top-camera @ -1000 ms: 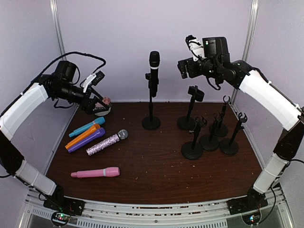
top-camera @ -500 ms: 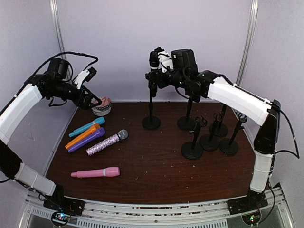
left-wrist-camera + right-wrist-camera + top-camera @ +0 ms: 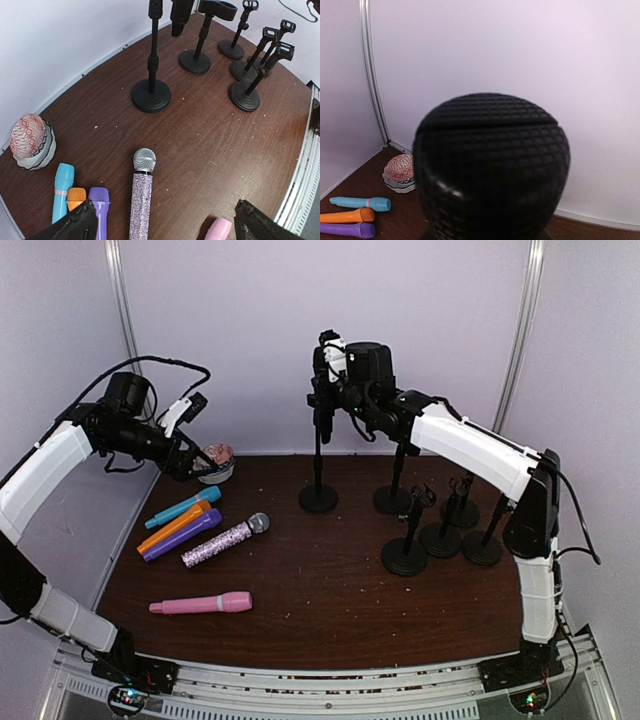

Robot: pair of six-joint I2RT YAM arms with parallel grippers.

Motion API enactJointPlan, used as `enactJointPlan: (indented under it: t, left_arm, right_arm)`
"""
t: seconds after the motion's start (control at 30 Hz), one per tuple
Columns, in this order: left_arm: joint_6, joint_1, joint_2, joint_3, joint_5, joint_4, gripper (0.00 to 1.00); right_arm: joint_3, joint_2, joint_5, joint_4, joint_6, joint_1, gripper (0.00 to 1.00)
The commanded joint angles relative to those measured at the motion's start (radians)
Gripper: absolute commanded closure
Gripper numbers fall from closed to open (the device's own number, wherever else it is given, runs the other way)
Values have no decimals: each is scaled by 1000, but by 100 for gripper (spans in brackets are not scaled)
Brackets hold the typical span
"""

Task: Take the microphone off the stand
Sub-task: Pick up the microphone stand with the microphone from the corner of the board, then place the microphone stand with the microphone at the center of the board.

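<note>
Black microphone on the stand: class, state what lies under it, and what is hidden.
Under the black microphone its stand runs down to a round base on the table. The right gripper hides its head in the top view; the clip is unclear.

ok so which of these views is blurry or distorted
right wrist: the black microphone sits so close its head fills much of the frame and looks slightly soft; left wrist: sharp but wide-angle, so the table edges bow; top external: even soft light, no glare, no strong shadows.
</note>
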Motion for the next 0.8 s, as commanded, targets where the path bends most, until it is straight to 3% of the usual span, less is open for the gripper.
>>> enactJointPlan:
  t: [0.0, 0.23, 0.47, 0.77]
  left_arm:
    - [34, 7, -37, -26, 26, 19, 2]
    - [67, 8, -57, -81, 139, 34, 2]
    - [107, 6, -75, -113, 255, 34, 2]
    - [140, -37, -61, -110, 352, 34, 2]
  right_arm:
    - [28, 0, -4, 35, 27, 2, 84]
    - [-37, -89, -178, 33, 75, 4, 94]
    - [-168, -225, -453, 42, 118, 5, 95]
    - [-372, -419, -624, 64, 90, 55, 95]
